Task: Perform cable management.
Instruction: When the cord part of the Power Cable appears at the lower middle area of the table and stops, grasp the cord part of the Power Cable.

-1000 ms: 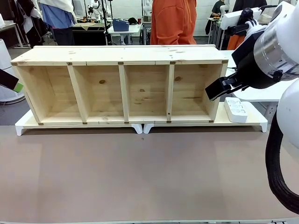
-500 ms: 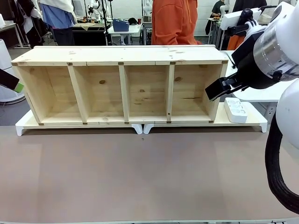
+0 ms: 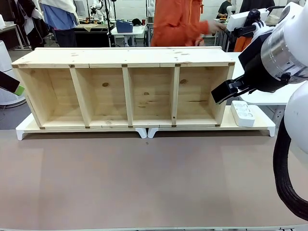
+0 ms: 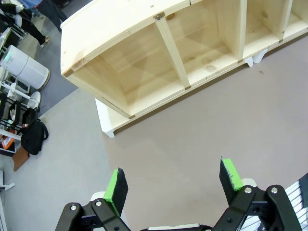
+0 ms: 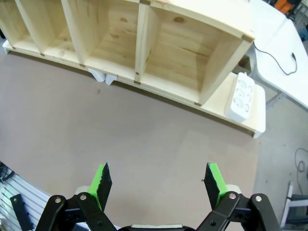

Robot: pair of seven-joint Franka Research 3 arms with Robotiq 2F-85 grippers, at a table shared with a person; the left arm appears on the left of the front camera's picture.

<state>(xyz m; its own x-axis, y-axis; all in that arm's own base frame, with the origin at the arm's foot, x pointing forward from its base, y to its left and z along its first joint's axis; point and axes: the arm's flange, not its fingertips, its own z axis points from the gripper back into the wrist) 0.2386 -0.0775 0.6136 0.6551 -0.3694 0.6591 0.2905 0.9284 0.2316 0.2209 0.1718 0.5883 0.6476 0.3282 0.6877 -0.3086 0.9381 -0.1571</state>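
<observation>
The shelf unit (image 3: 122, 57) was of pale yellow pine, with small darker brown knots (image 3: 105, 84) and fine grain lines. The risers (image 3: 29, 129) under it were white, and the counter (image 3: 144, 183) was a plain dull brown. The power strip (image 3: 242, 112) was white. The left hand (image 4: 172, 166) and the right hand (image 5: 157, 168) were black with bright green pads (image 5: 100, 182). The right arm (image 3: 299, 115) was white, its braided hose (image 3: 284, 178) black. A thin cable (image 5: 278, 54) was black against a white table (image 5: 284, 33). The person's top (image 3: 175, 21) was orange.

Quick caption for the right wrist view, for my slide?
Open right end effector above the brown table, facing a wooden shelf with a white power strip beside it.
</observation>
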